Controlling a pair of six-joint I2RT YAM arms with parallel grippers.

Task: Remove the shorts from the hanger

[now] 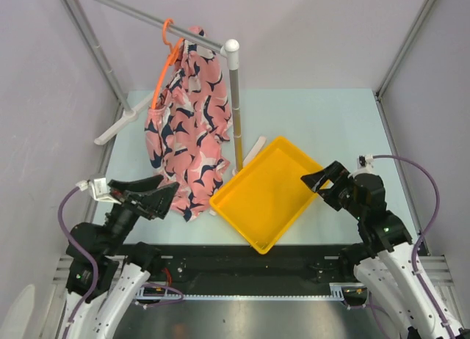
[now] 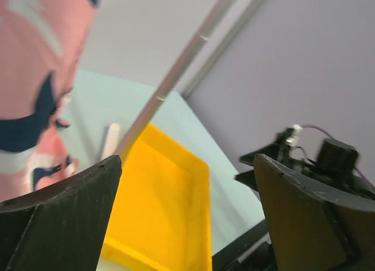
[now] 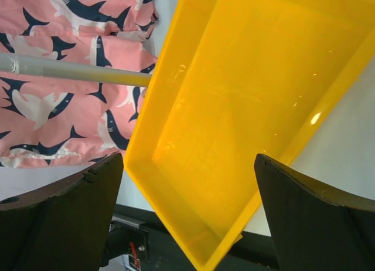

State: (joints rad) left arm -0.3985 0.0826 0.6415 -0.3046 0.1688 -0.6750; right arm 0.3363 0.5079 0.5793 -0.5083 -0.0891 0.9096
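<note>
Salmon-pink fabric is what I am watching first: the shorts (image 1: 187, 133), printed with navy and white sharks, are hanging from the orange hanger (image 1: 165, 64). The hanger's hook is sitting over the grey rail (image 1: 132, 10) at the back left of the table (image 1: 330, 126). The shorts are draping down to the left of the rail's upright post (image 1: 236, 111), and the right wrist camera is showing that post crossing over the cloth.

The left gripper (image 1: 167, 192) is hovering at the lower hem of the shorts with its jaws standing wide apart and nothing between them. I cannot tell whether a fingertip is brushing the fabric.

A yellow tray (image 1: 242, 207) is lying just to the right of the post, turned at an angle, with its left corner close to the hem.

The right gripper (image 1: 317, 186) is hanging over the tray's right edge, jaws likewise spread wide and holding nothing. Its wrist camera is looking down into the tray, with the shorts beyond it.
</note>
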